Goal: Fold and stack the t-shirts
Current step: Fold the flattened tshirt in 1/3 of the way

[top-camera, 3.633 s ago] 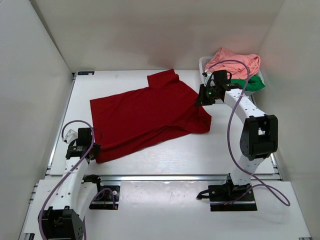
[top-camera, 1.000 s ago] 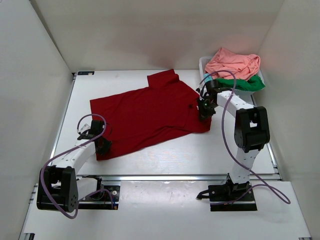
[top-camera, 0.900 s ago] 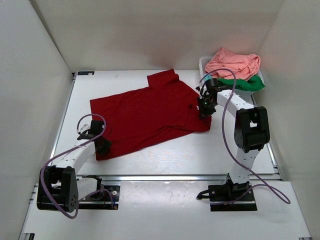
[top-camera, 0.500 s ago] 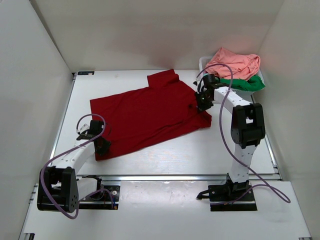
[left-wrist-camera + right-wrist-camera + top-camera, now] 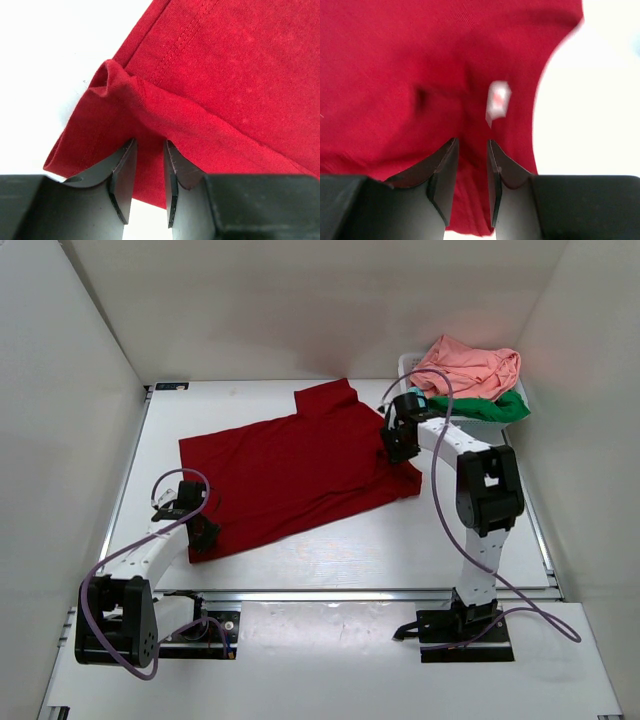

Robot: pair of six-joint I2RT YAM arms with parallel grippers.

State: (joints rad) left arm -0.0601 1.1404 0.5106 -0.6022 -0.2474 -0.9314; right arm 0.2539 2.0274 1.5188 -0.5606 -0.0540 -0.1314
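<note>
We see the dark red t-shirt [image 5: 300, 470] spread flat across the middle of the desk [image 5: 400, 540]. The left pincer [image 5: 150, 150] is part open at a raised fold at the shirt's near-left corner, with the hem stitching just beyond its fingers [image 5: 122, 175]. The right pincer [image 5: 471, 150] is part open just above the cloth at the shirt's right edge, near a blurred white label [image 5: 497, 102]. At the far right, the salmon pink t-shirt [image 5: 470, 365] lies on the green t-shirt [image 5: 495, 408] in the white basket [image 5: 407, 365].
</note>
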